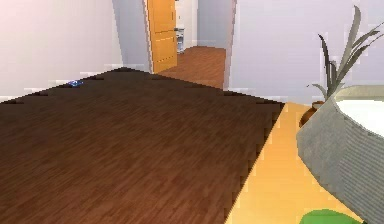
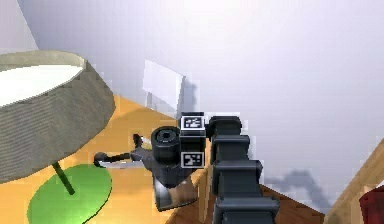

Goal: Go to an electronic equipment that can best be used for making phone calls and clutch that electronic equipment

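A dark wooden floor [image 1: 130, 140] takes up most of the forward view and runs back to pale walls [image 1: 50, 40] and an open doorway with an orange door [image 1: 162, 35]. At that view's right edge lies an orange tabletop [image 1: 275, 170].

On it stands a lamp with a broad grey shade [image 2: 45, 110], a thin stem and a flat, round green base [image 2: 65, 195]. Behind the shade in the forward view rises a potted plant [image 1: 345, 60] with long grey-green leaves.

In the arm side view the dark arm [image 2: 235, 185] comes up from the bottom edge over the tabletop, with a plain pale wall [image 2: 290, 70] behind it. A white upright panel [image 2: 163, 90] stands near the wall, beyond the arm's end.

Two white marker squares [image 2: 193, 124] sit at the arm's far end. Left of them the jaws reach toward the lamp, their thin fingers [image 2: 115, 157] just right of the stem. Whether the jaws grasp anything cannot be told.

A grey-brown shape [image 2: 175, 192] lies under the dark wrist body; it is too unclear to name, so the phone's place cannot be told.

A small blue speck [image 1: 75, 83] lies on the floor by the far wall in the forward view.
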Robot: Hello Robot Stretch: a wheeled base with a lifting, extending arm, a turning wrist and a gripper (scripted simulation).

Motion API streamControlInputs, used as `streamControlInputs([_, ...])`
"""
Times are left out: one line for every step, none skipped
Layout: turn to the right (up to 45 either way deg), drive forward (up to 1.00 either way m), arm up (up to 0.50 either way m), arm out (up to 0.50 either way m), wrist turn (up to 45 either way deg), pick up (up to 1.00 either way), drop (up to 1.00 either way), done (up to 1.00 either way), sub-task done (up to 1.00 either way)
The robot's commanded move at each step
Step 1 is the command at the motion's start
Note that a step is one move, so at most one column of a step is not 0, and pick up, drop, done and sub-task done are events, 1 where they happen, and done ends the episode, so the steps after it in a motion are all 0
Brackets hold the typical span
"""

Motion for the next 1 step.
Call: streamControlInputs([0.0, 0.0, 0.0, 0.0, 18.0, 0.0, 0.0, 0.0, 0.0])
